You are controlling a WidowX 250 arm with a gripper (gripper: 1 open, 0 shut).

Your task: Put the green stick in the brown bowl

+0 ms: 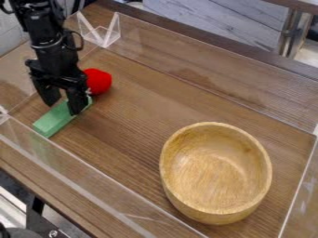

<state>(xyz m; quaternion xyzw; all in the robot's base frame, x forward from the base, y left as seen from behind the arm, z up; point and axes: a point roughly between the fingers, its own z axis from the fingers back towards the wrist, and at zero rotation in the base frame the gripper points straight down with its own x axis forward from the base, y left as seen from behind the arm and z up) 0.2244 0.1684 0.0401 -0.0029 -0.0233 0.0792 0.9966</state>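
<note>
Camera view, bottom left corner: a dark object [15, 210], cut off by the frame, partly visible, type unclear. Lower right of frame: brown bowl [215, 174], large, round, light wood, visible grain, thick rim, upright on the brown table [143, 130]. Inside of bowl is bare wood, no stick in it. Left side of frame, around mid-height: green stick [58, 121], lying flat on the table, set diagonally, lower end toward the left edge, upper end under the claw. Stick is outside the bowl and well apart from it. Black gripper [65, 100] comes down from the upper left, over the upper part of the stick. Claw is open, fingers spread, no grip on the stick; contact between fingertips and stick looks possible but can't be confirmed, black parts blend together here. Just beside the claw, on its right in the frame: red round object [96, 81], on the table, partly hidden by the gripper. Farther back, upper left of frame: white lines [104, 35] in a zigzag shape, near the arm. Upper right of frame: light gray ledge [297, 5] along the edge, with a dark section below.
</note>
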